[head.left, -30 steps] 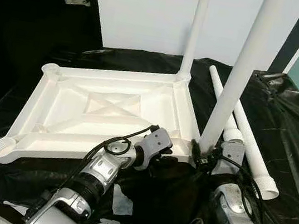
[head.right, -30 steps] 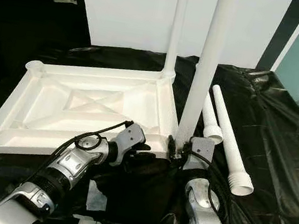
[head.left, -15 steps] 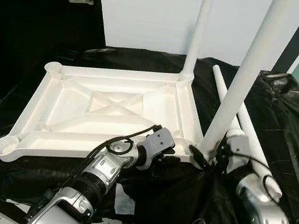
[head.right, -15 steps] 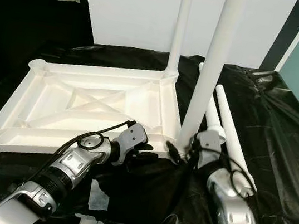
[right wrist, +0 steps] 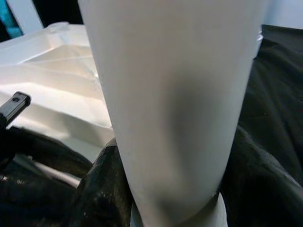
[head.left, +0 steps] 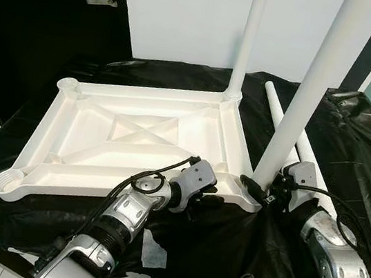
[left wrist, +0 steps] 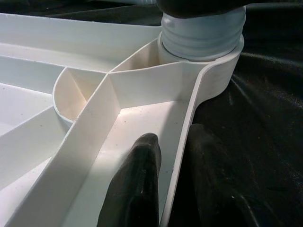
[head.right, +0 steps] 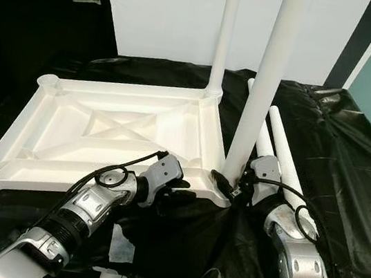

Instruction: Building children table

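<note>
in the left eye view the white table top (head.left: 130,138) lies upside down on a black sheet (head.left: 350,157), with 2 white legs standing in its far-right (head.left: 247,43) and near-right (head.left: 307,94) corner sockets and 2 loose legs (head.left: 305,153) lying just right of it. in the left wrist view the left gripper (left wrist: 165,189) pinches the table top's near rim, 1 finger (left wrist: 137,184) inside and 1 outside. in the right wrist view the right gripper (right wrist: 161,189) has its black fingers closed around the base of the near-right leg (right wrist: 175,94).

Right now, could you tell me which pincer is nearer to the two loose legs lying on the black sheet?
Right. The right pincer grips the upright leg beside the loose legs; the left pincer clamps the tabletop rim, farther away.
</note>
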Robot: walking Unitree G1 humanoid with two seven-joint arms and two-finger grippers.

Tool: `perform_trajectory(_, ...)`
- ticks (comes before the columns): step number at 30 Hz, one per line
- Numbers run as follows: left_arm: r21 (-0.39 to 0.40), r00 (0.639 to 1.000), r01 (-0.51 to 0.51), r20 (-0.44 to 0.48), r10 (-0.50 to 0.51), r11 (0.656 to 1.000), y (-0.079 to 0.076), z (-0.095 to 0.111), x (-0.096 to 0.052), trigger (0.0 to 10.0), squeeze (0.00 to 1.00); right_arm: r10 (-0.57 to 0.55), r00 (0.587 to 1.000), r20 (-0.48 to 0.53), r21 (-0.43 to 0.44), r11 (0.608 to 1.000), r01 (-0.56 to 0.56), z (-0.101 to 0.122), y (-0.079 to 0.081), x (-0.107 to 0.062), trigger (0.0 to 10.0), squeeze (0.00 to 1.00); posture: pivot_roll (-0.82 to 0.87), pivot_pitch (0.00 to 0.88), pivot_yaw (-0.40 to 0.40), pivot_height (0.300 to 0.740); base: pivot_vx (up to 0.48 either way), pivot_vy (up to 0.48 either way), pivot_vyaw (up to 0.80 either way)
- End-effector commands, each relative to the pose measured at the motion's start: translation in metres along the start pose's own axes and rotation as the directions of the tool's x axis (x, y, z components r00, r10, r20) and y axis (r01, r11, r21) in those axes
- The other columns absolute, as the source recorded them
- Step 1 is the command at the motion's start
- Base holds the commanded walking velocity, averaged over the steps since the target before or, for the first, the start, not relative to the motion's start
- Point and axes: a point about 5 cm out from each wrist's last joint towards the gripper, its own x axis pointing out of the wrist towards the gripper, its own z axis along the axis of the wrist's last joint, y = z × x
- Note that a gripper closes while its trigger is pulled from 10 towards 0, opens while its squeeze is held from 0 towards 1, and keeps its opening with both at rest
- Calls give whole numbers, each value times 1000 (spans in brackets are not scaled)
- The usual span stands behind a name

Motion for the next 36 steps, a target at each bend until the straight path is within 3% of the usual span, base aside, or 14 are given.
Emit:
perform_trajectory(1,-150,983,78,-155,-101,986,-23,-47,3,10000,0,60,995,-81,42,997,-57,-18,19,2,0,0,-39,6,-10,740,0,0,0)
perform_trajectory(7,-146,982,81,-156,-104,986,-22,-47,2,10000,0,-200,973,-113,119,970,214,-33,30,6,0,0,-42,11,0,740,0,0,0)
perform_trajectory(9,-144,982,82,-157,-105,986,-22,-46,2,10000,0,-367,924,-106,167,910,381,-34,26,4,0,0,-41,12,1,740,0,0,0)
perform_trajectory(10,-144,982,82,-157,-105,986,-22,-46,2,10000,0,-367,924,-106,167,910,381,-34,26,4,0,0,-41,12,1,740,0,0,0)
perform_trajectory(12,-144,982,84,-158,-107,986,-22,-46,2,10000,0,-505,857,-98,195,835,514,-34,21,-1,0,0,-42,15,1,740,0,0,0)
perform_trajectory(13,-144,982,84,-158,-107,986,-22,-46,2,10000,0,-505,857,-98,195,835,514,-34,21,-1,0,0,-42,15,1,740,0,0,0)
perform_trajectory(14,-144,981,89,-159,-112,986,-23,-46,2,10000,0,-545,833,-92,195,811,552,-33,19,-2,3922,0,-49,14,4,740,0,0,0)
perform_trajectory(15,-144,981,92,-159,-114,985,-24,-47,2,10000,0,-544,834,-90,192,812,551,-32,19,-1,9882,0,-49,14,4,740,0,0,0)
perform_trajectory(20,-143,980,94,-159,-116,985,-24,-46,4,10000,0,-527,846,-74,141,835,532,-27,16,1,10000,0,-56,13,2,740,0,0,0)
perform_trajectory(21,-142,981,94,-157,-116,985,-24,-45,5,10000,0,-523,850,-67,124,841,527,-25,13,1,10000,859,-61,12,-2,740,0,0,0)
perform_trajectory(22,-142,981,94,-156,-116,985,-24,-44,5,10000,0,-520,852,-62,112,844,524,-24,10,1,10000,1000,-61,12,-2,740,0,0,0)
perform_trajectory(31,-144,982,101,-147,-122,984,-26,-43,11,10000,0,-335,942,-34,21,942,336,-15,4,2,10000,965,-92,0,-16,740,0,0,0)
perform_trajectory(32,-145,982,102,-146,-123,984,-27,-43,12,10000,0,-282,959,-42,5,959,282,-14,2,2,10000,0,-100,0,-19,740,0,0,0)
perform_trajectory(36,-145,981,105,-144,-126,984,-27,-42,13,10000,0,-224,973,-53,-6,975,224,-12,0,0,10000,0,-103,0,-18,740,0,0,0)
